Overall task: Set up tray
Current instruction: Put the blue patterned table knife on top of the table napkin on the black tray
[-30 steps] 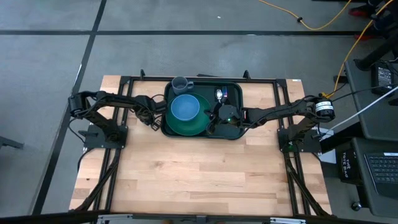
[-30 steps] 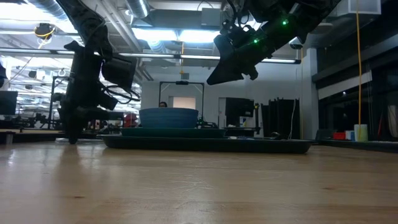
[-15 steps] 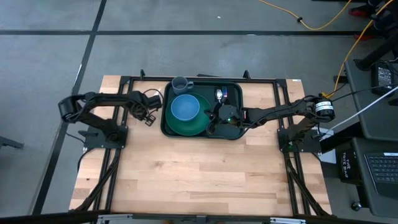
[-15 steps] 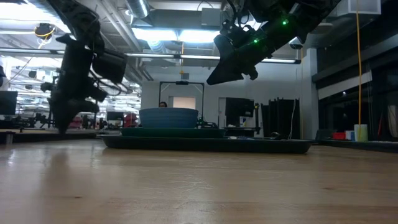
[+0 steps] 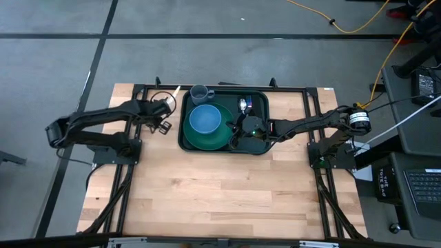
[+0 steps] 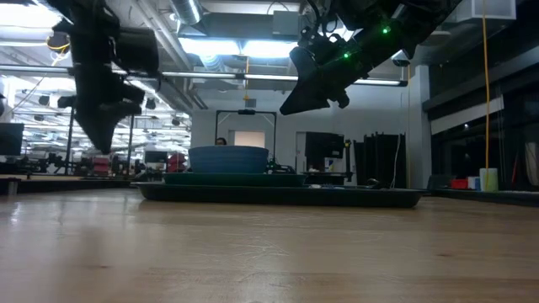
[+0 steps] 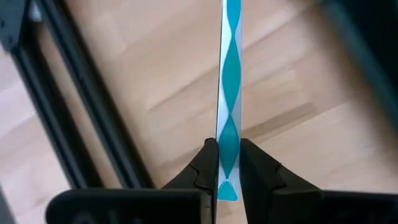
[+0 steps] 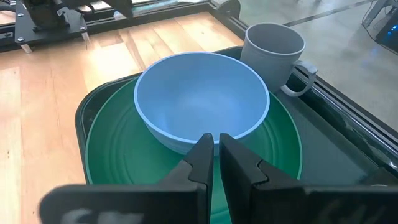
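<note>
The dark green tray (image 5: 256,146) lies at the table's far middle. On it a blue bowl (image 5: 204,118) sits in a round green plate (image 5: 215,140), with a grey mug (image 5: 200,93) at the tray's far left corner and a spoon (image 5: 243,105) beside the bowl. My left gripper (image 7: 228,157) hangs left of the tray, raised off the table, shut on a teal-and-white striped straw (image 7: 228,81). My right gripper (image 8: 216,148) hovers shut over the plate's right rim, just short of the bowl (image 8: 202,93), with nothing between its fingers. My left gripper pinches the straw near one end (image 7: 227,180) between its two fingers. The straw runs out sideways from the fingertips, so the fingers lie across it. Whether its far end touches the table I cannot tell, since it leaves the wrist picture.
Black frame rails (image 5: 138,93) run along the table's left, far and right sides, and a cable loop (image 5: 162,100) lies near my left gripper. Bare wood (image 5: 220,193) fills the table's near half.
My left gripper has risen from the table beside the tray's left edge, drawing toward the far left corner and away from the tray. It has stayed shut on the straw.
</note>
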Robot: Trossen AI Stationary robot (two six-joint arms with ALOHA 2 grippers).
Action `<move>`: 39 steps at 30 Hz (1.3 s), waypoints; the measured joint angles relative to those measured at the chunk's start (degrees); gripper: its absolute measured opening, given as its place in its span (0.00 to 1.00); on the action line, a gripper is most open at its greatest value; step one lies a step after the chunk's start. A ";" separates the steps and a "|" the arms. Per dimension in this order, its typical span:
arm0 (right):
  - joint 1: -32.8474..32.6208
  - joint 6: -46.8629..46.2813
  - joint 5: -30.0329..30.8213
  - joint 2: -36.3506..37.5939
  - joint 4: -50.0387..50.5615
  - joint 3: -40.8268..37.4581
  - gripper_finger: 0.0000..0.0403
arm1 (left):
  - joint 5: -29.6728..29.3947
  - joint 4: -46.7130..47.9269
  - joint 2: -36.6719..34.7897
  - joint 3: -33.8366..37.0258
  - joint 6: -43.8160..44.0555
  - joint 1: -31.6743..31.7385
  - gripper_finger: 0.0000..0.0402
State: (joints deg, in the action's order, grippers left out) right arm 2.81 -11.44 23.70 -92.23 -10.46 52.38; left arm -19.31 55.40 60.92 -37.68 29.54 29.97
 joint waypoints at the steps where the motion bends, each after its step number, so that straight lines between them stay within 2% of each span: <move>1: 0.00 0.02 0.00 0.00 0.00 0.00 0.08 | 0.00 -0.38 -1.28 -0.02 -0.38 -0.32 0.07; 6: 0.00 0.06 0.02 0.00 0.00 0.00 0.08 | -0.03 -4.30 -7.49 -0.08 -4.37 -1.92 0.07; 9: 0.00 0.00 0.02 0.00 0.00 0.00 0.08 | 1.99 -8.58 -10.35 -0.10 -7.81 -2.96 0.07; 15: 0.00 0.55 0.04 0.00 -1.61 0.00 0.08 | 14.46 -17.36 -12.80 -0.12 -20.30 -4.51 0.07; 24: -0.04 1.52 -4.37 -0.02 -4.23 0.00 0.08 | 24.88 -30.63 -12.75 -0.10 -30.44 -6.54 0.07; 30: -0.11 1.67 -4.57 -0.02 -7.26 0.00 0.08 | 33.00 -48.53 -12.60 8.23 -31.80 -7.36 0.07; 35: -0.09 2.44 -9.44 -0.02 -12.11 0.00 0.08 | 39.72 -60.88 -12.62 12.93 -31.83 -7.35 0.07; 39: -0.09 8.24 -17.05 -0.02 -18.52 0.00 0.08 | 41.40 -63.97 -11.85 13.07 -31.57 -8.51 0.07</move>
State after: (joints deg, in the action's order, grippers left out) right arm 2.72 -3.20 6.66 -92.25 -28.98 52.38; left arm 22.09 -8.56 49.07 -24.61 -2.03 21.45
